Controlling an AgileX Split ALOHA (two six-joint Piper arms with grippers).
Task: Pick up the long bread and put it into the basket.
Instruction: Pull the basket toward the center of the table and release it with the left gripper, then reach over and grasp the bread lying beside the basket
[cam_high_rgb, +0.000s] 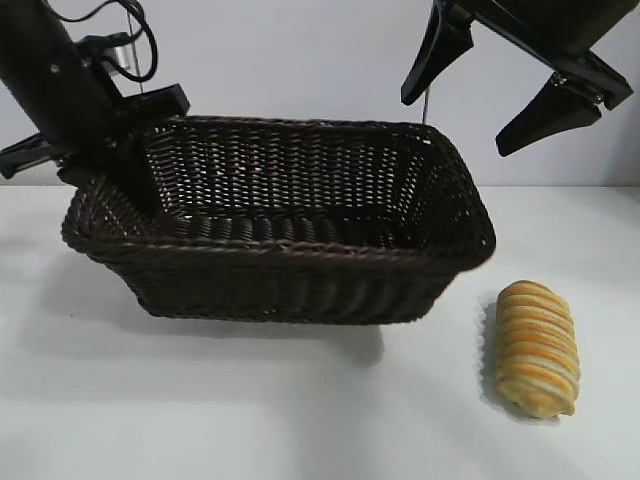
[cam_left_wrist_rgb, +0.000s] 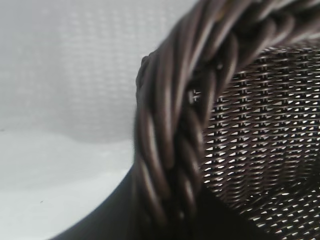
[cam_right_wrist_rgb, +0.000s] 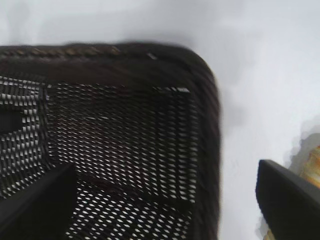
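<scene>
Approach step: right gripper (cam_high_rgb: 500, 95) fingers wide open, empty, above basket (cam_high_rgb: 300, 285); must descend to long bread (cam_high_rgb: 537, 348) near table's right edge; left gripper (cam_high_rgb: 110, 150) at basket's left rim, fingers gripping it

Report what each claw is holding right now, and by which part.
The right claw is open in the air above the basket's far right corner, holding nothing. The left claw is at the basket's left rim; it grips the rim. The long bread lies untouched on the table.
</scene>
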